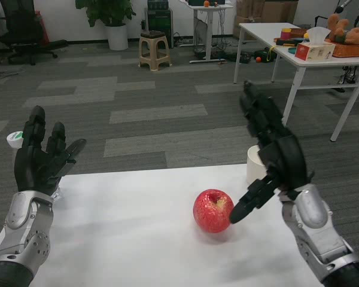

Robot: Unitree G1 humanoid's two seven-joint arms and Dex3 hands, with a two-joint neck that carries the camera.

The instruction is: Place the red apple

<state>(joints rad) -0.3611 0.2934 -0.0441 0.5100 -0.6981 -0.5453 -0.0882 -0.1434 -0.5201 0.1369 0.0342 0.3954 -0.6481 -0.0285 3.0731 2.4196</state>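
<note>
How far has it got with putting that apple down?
The placing looks done: the red apple rests on the white table. In hand is the let-go: the right hand is open beside it, one finger at or near its side; contact is unclear. The left hand waits open at the table's left edge. Left: drawing the right hand away.

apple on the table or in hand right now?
On the table. The red apple rests on the white table; the right hand is beside it, fingers spread, its thumb at the apple's side, not gripping.

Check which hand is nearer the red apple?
Right. The right hand is just beside the red apple, one digit at its side; the left hand is raised over the table's far-left edge.
</note>
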